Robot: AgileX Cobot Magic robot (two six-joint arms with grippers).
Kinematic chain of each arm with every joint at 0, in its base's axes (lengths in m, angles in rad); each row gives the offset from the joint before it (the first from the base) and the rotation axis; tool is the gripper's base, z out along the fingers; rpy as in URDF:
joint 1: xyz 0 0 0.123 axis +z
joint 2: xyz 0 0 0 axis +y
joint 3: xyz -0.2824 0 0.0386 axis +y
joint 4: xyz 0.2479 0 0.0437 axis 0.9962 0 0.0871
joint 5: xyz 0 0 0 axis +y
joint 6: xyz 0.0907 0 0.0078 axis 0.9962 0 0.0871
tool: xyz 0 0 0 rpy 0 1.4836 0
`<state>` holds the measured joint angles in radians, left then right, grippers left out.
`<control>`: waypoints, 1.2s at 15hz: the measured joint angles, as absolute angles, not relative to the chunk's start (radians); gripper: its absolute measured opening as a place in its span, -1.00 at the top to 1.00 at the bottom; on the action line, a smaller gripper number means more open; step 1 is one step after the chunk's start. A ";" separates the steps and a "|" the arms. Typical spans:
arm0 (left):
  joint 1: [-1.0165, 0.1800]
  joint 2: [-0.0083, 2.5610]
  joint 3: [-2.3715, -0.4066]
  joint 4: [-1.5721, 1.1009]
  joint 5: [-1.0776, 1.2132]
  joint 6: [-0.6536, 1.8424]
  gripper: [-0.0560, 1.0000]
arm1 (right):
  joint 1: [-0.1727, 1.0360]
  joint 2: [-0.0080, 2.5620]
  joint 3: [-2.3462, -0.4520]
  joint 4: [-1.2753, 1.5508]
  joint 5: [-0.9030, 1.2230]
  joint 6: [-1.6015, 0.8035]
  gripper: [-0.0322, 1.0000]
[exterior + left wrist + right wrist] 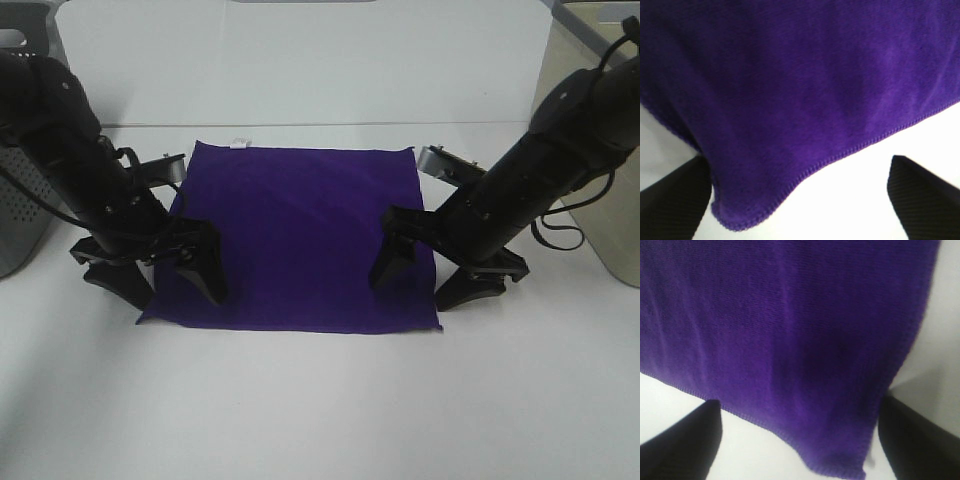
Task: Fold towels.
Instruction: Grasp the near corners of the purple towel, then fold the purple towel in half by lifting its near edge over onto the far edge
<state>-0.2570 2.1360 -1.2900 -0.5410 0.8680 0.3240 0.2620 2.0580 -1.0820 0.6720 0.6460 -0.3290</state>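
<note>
A purple towel [300, 235] lies flat and unfolded on the white table [320, 400]. My left gripper [165, 283] is open and straddles the towel's near left corner, one finger over the cloth and one off its side edge. In the left wrist view the corner [740, 217] sits between the two black fingers [670, 200]. My right gripper [430, 280] is open and straddles the near right corner in the same way. In the right wrist view that corner [840, 462] lies between the fingers [920, 440]. Neither gripper holds cloth.
A grey perforated bin [20, 200] stands at the left edge behind the left arm. A beige container [620, 250] stands at the right edge behind the right arm. A small white tag [238, 142] shows at the towel's far edge.
</note>
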 joint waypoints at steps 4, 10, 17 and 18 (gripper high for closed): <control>-0.285 2.159 -1.291 -0.562 0.850 0.253 0.05 | 0.296 2.076 -1.113 0.547 0.647 -0.222 0.22; -0.285 2.173 -1.290 -0.566 0.859 0.326 0.89 | 0.296 2.079 -1.113 0.525 0.684 -0.219 0.89; -0.290 1.958 -1.131 -0.535 0.907 0.349 0.89 | 0.303 1.797 -1.059 0.496 0.811 -0.219 0.89; -0.290 1.915 -1.133 -0.526 0.893 0.349 0.89 | 0.303 1.777 -1.059 0.485 0.805 -0.219 0.89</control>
